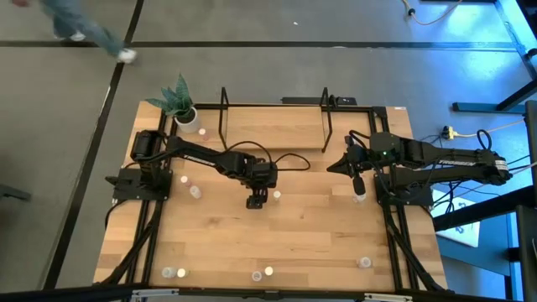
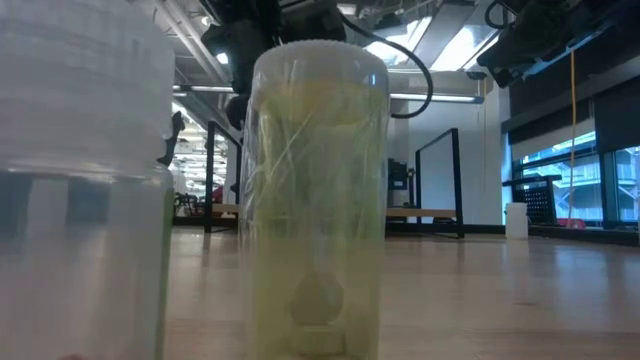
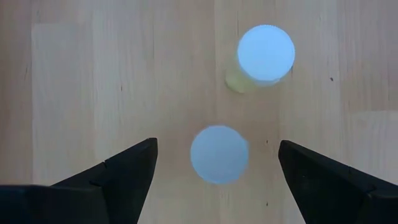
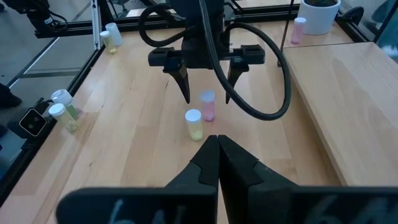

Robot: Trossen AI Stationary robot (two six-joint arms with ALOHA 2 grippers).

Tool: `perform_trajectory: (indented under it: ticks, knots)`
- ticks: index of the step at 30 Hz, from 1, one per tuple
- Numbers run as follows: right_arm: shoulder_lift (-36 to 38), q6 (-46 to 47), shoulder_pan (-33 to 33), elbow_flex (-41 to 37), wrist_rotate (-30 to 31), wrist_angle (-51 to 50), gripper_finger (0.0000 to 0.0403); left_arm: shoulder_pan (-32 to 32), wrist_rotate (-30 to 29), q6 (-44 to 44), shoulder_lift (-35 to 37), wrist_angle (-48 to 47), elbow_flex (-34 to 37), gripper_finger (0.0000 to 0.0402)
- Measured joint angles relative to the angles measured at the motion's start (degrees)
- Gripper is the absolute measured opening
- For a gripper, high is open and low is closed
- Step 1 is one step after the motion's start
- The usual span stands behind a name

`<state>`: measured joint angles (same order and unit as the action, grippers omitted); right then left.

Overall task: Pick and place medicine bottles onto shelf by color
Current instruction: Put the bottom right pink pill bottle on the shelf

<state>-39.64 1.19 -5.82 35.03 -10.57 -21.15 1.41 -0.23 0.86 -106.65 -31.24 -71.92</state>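
In the left wrist view my left gripper (image 3: 217, 148) is open and points down over a tiny bottle (image 3: 219, 154), one finger on either side, apart from it. The right wrist view shows this bottle (image 4: 208, 104) is pink and stands upright on the table. A yellow-green bottle (image 4: 194, 123) stands right beside it, outside the fingers. My right gripper (image 4: 217, 142) is shut with nothing in it and hangs over the table's right part (image 1: 334, 167). The shelf (image 1: 273, 127), a light-wood board in black rods, stands at the table's far edge.
More bottles stand scattered: two at the left (image 1: 190, 185), several along the near edge (image 1: 263, 273), one near the right arm (image 1: 359, 197), a pink one (image 4: 300, 28) beside the plant pot (image 1: 186, 113). Two bottles (image 2: 315, 200) stand right against the low camera.
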Motion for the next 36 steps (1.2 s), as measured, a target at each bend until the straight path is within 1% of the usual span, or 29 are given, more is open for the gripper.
perform_trajectory:
  ticks: [7,14,20,31,36]
  knots:
    - [0.00,0.00,0.00,0.00,0.00,0.00,0.0006,1.84,-0.25,-0.20,-0.42,0.07,0.00,0.0310]
    - [0.00,0.00,-0.01,0.00,0.00,0.00,0.0006,2.69,-2.27,-0.13,-0.42,-0.13,0.00,0.0292]
    - [0.00,0.00,0.00,0.00,0.00,0.00,0.0006,2.41,-6.25,-1.52,-0.42,-0.11,0.00,0.0280]
    - [0.00,0.00,-0.02,0.00,0.00,0.00,0.0006,1.12,-4.84,-2.83,-0.48,0.95,0.00,0.0237]
    - [0.02,0.00,0.00,0.00,0.00,0.00,0.0006,1.39,-4.33,-2.89,-2.12,1.59,-0.02,0.0210]
